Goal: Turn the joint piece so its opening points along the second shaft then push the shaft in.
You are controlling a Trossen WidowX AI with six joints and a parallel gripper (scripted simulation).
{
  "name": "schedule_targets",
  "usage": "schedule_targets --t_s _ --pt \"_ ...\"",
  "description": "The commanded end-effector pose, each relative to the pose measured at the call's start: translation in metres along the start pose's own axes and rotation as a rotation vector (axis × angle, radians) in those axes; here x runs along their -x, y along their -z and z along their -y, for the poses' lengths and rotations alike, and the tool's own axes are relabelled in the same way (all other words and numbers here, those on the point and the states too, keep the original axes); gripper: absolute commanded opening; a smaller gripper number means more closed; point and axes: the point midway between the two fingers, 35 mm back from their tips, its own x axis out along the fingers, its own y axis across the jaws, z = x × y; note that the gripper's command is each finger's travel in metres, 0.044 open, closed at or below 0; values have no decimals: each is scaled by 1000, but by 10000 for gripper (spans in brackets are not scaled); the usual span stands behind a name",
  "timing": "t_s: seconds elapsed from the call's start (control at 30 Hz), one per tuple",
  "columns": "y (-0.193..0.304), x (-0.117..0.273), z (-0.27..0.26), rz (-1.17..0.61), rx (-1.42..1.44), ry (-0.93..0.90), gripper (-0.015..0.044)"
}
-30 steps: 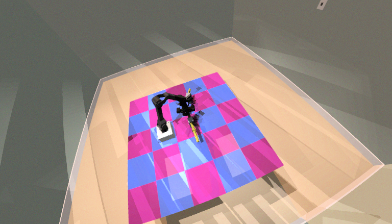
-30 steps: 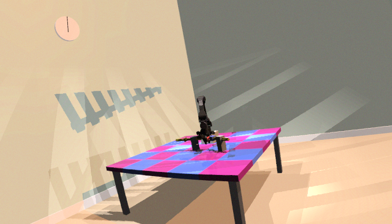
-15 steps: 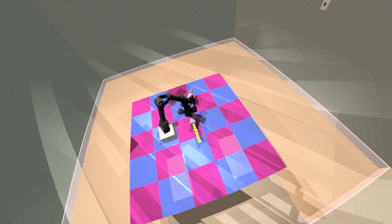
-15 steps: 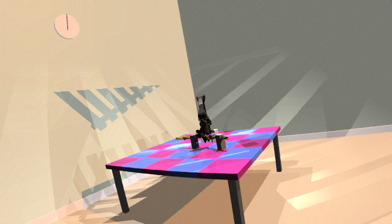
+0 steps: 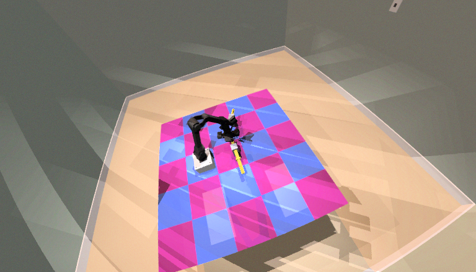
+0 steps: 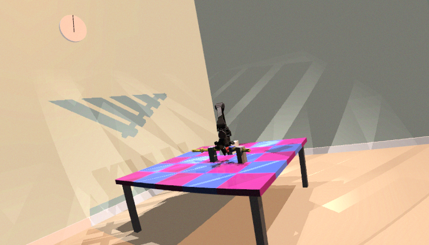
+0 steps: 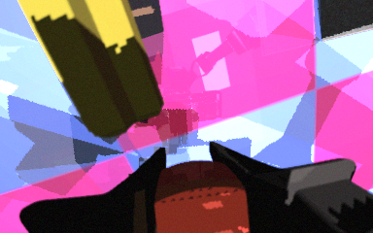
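My gripper (image 6: pixel 225 151) (image 7: pixel 187 149) is shut on the joint piece (image 7: pixel 201 209), a red part between the two black fingers in the wrist view. The finger tips reach past it, and its opening is hidden. A yellow shaft (image 7: pixel 92 73) comes in from the upper left of the wrist view; its end stops short of the fingers, apart from the joint piece. The long yellow shaft (image 5: pixel 239 161) (image 6: pixel 199 150) runs through one block (image 5: pixel 233 145) (image 6: pixel 213 154). A short yellow end (image 5: pixel 232 111) (image 6: pixel 246 150) sticks out of the other block (image 6: pixel 242 155). The gripper is between the blocks.
The arm's white base (image 5: pixel 203 163) stands beside the blocks on the pink and blue checkered table (image 5: pixel 245 227) (image 6: pixel 240 179). A dark block part (image 7: pixel 148 21) shows beside the shaft at the top of the wrist view, and a corner (image 7: pixel 347 16) of the arm's base at its upper right.
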Motion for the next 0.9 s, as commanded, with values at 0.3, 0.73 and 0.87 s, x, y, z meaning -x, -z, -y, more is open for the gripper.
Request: schedule_targets --t_s 0.3,0.73,0.87 --pt "0 0 0 0 0 0 147" --pt "0 0 0 3 2 0 0" --pt "-1 2 -1 39 27 -1 0"
